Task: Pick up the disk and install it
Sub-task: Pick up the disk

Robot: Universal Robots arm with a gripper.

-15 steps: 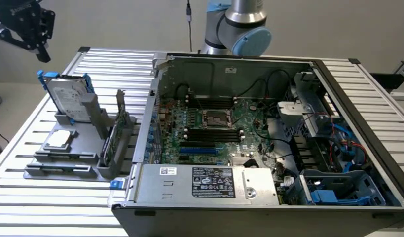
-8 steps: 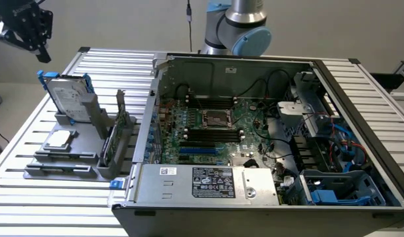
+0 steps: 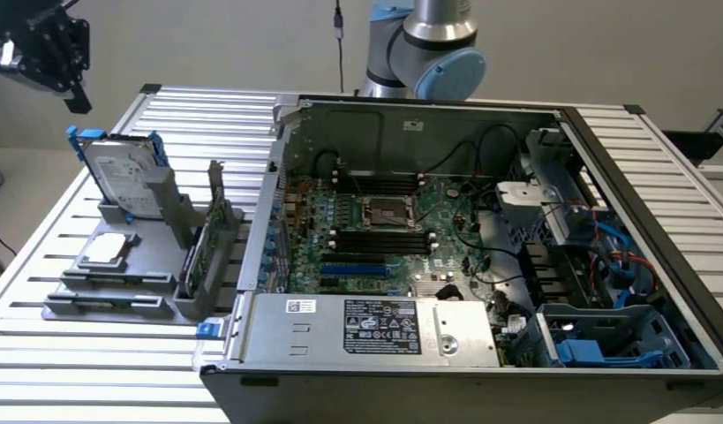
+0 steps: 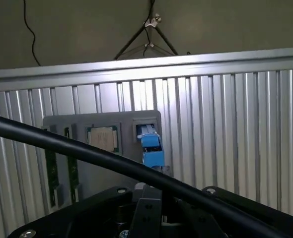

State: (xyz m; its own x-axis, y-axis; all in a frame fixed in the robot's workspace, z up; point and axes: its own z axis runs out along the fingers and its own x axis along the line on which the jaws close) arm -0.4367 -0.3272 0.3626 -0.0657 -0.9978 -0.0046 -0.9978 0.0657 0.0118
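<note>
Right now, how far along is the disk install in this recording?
Done: nothing yet. The disk stands upright in the grey holder on the slatted table, outside the open computer case. In hand: the end effector hangs above the holder, clear of the disk. Left: both the pick-up and the install.

A: Arm pose?
B: Arm (image 3: pixel 438 49) stands at the back, near the middle of the exterior view. Silver upright link, with a blue-capped joint bulging toward that view's right and a grey-blue segment angling down on the other side.
A: Gripper?
B: Gripper (image 3: pixel 61 71) is high at the exterior view's far left, a black assembly raised in the air and tipped downward. In the wrist view its black housing (image 4: pixel 146 213) sits in the foreground, a screw head on either side
</note>
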